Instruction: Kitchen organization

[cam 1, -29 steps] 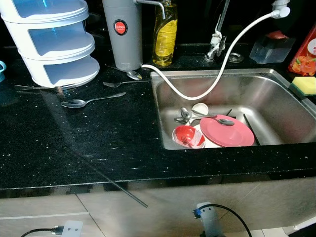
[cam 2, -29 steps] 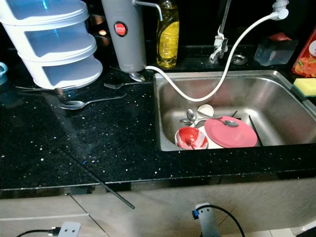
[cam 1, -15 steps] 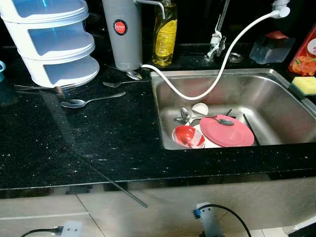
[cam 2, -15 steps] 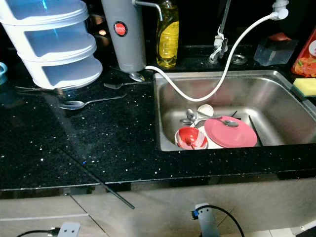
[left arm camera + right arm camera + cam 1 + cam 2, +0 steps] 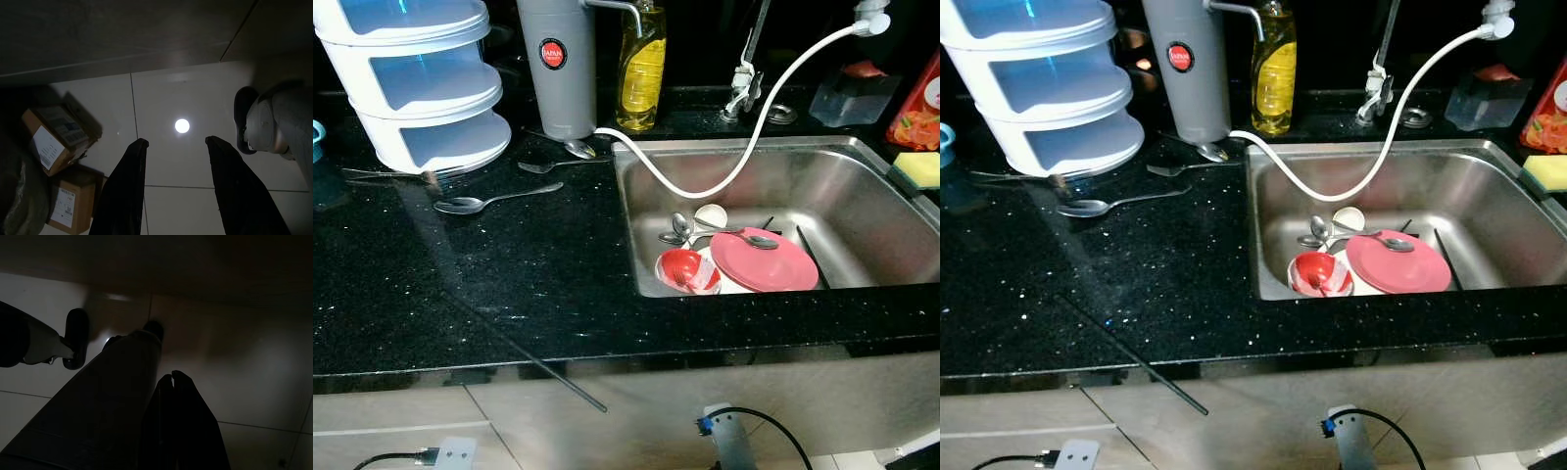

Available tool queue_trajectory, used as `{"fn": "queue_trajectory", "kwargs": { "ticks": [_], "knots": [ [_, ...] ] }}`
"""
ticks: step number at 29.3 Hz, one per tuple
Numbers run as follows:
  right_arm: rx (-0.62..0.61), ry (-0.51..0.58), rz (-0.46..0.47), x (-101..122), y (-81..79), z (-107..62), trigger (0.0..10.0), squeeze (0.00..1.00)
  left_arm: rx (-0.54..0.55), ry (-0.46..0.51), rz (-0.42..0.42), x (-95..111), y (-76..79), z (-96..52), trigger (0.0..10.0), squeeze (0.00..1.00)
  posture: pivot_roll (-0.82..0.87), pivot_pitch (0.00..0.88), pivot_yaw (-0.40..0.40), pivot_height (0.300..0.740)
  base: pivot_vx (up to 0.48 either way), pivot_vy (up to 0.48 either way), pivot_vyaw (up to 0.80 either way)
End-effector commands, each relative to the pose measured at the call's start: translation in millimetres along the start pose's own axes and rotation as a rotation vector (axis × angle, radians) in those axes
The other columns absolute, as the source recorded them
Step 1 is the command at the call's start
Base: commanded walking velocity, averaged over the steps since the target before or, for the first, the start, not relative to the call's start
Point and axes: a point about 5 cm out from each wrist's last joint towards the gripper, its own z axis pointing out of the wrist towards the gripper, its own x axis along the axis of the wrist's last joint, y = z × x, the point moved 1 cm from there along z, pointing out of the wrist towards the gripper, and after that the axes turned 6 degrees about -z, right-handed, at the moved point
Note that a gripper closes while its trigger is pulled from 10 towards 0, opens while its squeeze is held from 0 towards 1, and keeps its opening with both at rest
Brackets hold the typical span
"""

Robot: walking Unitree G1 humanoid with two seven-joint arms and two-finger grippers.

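Pink plate (image 5: 764, 260) and red bowl (image 5: 686, 270) lie in the steel sink (image 5: 862, 211), spoons (image 5: 677, 228) beside them; white hose (image 5: 744, 147) droops into sink; another spoon (image 5: 489, 201) on black worktop (image 5: 509, 284) near stacked white containers (image 5: 416, 83); left gripper (image 5: 173, 142) hangs over floor tiles (image 5: 186, 98), fingers spread; right gripper (image 5: 172, 377) idle, fingers pressed together.

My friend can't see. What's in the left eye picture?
A steel sink in a black counter holds a pink plate, a red bowl and spoons. A white hose droops into it. On the counter: a spoon, yellow dish soap, stacked white tiers.
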Motion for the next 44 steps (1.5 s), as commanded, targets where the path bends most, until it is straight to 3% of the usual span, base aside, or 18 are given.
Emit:
{"fn": "queue_trajectory", "kwargs": {
  "ticks": [1,24,29,44],
  "knots": [
    [0.002,-0.001,-0.008,1.4,0.4,0.2,10.0,0.0,0.013,-0.013,0.019,-1.7,-6.3,-0.5,10.0,0.0,0.11,0.0,0.003,0.74,0.0,0.0,0.0],
    [0.003,0.002,-0.01,4.4,0.7,0.6,10.0,0.0,0.014,-0.012,0.017,0.2,-6.3,0.1,10.0,0.0,0.11,0.0,0.002,0.74,0.0,0.0,0.0],
    [0.002,0.018,-0.01,19.8,-2.2,2.9,10.0,0.0,0.016,-0.013,0.016,-0.7,-8.0,-0.3,10.0,0.0,0.11,0.0,0.004,0.74,0.0,0.0,0.0],
    [0.005,0.018,-0.009,23.6,-5.3,3.7,10.0,0.0,0.023,-0.019,0.016,-3.5,-11.8,-1.2,10.0,0.0,0.12,0.0,0.006,0.74,0.0,0.0,0.0]
  ]
}}
